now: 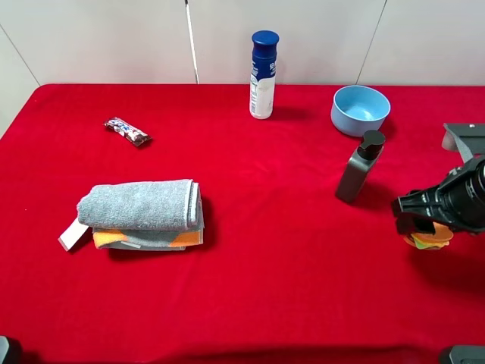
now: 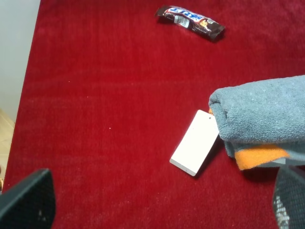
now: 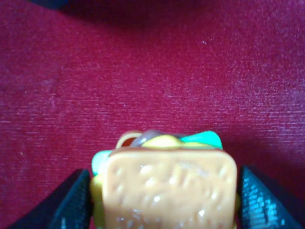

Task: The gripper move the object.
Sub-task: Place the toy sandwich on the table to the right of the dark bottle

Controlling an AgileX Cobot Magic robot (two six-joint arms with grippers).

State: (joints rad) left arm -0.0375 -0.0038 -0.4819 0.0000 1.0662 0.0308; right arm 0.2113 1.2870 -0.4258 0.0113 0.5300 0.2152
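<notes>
The object is a small toy sandwich (image 3: 169,186) with orange-yellow slices and green and red layers. My right gripper (image 3: 167,198) is shut on it, one dark finger (image 3: 71,200) pressing each side. From above, the right gripper (image 1: 426,227) hangs near the table's right edge and the sandwich (image 1: 429,239) shows orange just under it, over the red cloth. My left gripper (image 2: 157,202) is open; its two dark fingertips (image 2: 28,200) stand far apart above the cloth, with nothing between them. It lies outside the exterior high view.
A folded grey towel (image 1: 142,214) with a white tag (image 1: 73,234) lies at the left. A wrapped candy bar (image 1: 127,131) sits behind it. A blue-capped white bottle (image 1: 263,74), a light blue bowl (image 1: 360,110) and a grey bottle (image 1: 359,167) stand at the back right.
</notes>
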